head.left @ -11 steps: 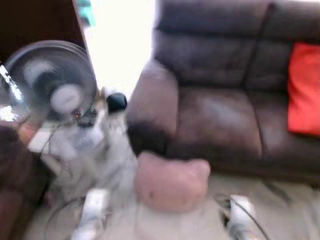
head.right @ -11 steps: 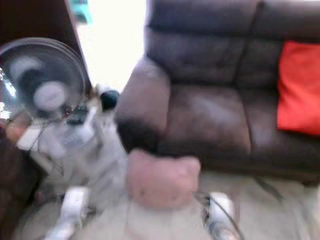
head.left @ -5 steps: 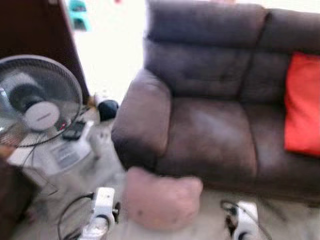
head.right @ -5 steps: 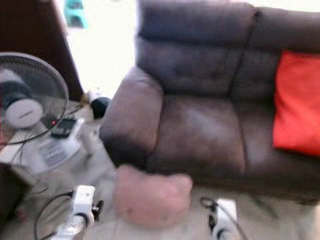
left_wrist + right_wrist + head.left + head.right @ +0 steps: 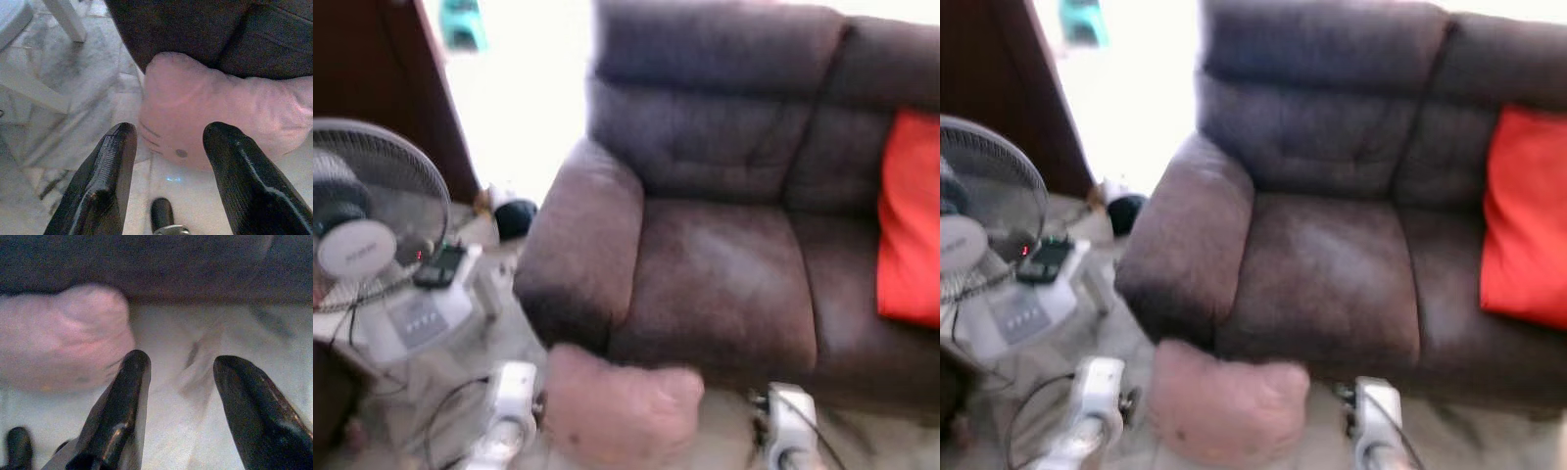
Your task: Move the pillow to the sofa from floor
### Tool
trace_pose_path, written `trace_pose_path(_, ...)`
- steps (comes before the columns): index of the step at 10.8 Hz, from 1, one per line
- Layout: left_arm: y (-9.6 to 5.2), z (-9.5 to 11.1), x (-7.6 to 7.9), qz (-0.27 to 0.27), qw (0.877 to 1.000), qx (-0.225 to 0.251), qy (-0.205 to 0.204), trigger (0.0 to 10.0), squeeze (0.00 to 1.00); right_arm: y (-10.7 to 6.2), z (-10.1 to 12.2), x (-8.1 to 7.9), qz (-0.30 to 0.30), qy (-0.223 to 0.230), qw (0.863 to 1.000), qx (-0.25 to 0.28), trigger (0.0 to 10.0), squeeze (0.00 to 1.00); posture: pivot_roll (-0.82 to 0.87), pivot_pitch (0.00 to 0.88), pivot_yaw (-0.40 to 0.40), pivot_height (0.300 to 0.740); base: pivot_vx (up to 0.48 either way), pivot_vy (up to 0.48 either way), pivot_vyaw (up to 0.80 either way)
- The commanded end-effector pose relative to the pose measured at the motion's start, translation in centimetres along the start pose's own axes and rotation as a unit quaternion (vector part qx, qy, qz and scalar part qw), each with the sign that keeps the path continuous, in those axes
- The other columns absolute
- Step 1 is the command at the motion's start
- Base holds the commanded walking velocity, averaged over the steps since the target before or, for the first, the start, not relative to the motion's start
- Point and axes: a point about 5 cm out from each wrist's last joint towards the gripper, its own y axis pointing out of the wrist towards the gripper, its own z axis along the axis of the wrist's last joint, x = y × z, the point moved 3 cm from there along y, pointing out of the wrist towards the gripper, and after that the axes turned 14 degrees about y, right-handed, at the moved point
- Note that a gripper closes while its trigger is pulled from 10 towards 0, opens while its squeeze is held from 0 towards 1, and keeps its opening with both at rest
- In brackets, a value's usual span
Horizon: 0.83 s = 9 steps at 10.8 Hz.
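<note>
I'm seeing a pale pink pillow (image 5: pixel 220 117) with dark whisker marks, against a dark brown sofa (image 5: pixel 724 196). Bright red cushion (image 5: pixel 909 220) there, white-and-grey fan (image 5: pixel 362 235), marbled pale floor (image 5: pixel 73 107).

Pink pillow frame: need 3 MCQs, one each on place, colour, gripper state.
1. Where is the pink pillow?
A. on the sofa seat
B. on the floor against the sofa front
C. on the fan base

2. What colour is the cushion on the brown sofa?
A. red
B. blue
C. white

3. How is the left gripper?
A. shut on the pillow
B. open, pillow ahead
C. shut on a cable

Key: 1 B, it lies on pale floor below the seat; 2 A, red against the backrest; 3 B, fingers spread, nothing between them.
</note>
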Motion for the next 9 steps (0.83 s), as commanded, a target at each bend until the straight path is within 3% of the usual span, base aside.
trace_pose_path(1, -0.36, -1.35, -0.93, 0.008, 1.000, -0.020, 0.005, 10.0, 0.00, 0.00, -0.40, -0.61, 0.005, 0.003, 1.000, -0.006, 10.0, 0.00, 0.09, 0.044, -0.079, 0.740, 0.000, 0.000, 0.00)
trace_pose_path(6, -0.51, -2.03, -0.70, 0.002, 0.999, -0.037, 0.014, 10.0, 0.00, 0.00, -0.40, -0.65, 0.004, 0.001, 1.000, -0.005, 10.0, 0.00, 0.10, 0.038, -0.071, 0.740, 0.000, 0.000, 0.00)
trace_pose_path(9, -0.49, -2.13, -1.40, 0.001, 0.999, -0.040, 0.026, 10.0, 0.00, -0.02, -0.68, -1.18, 0.008, 0.004, 1.000, -0.008, 10.0, 0.00, 0.11, 0.025, -0.046, 0.740, 0.000, 0.000, 0.00)
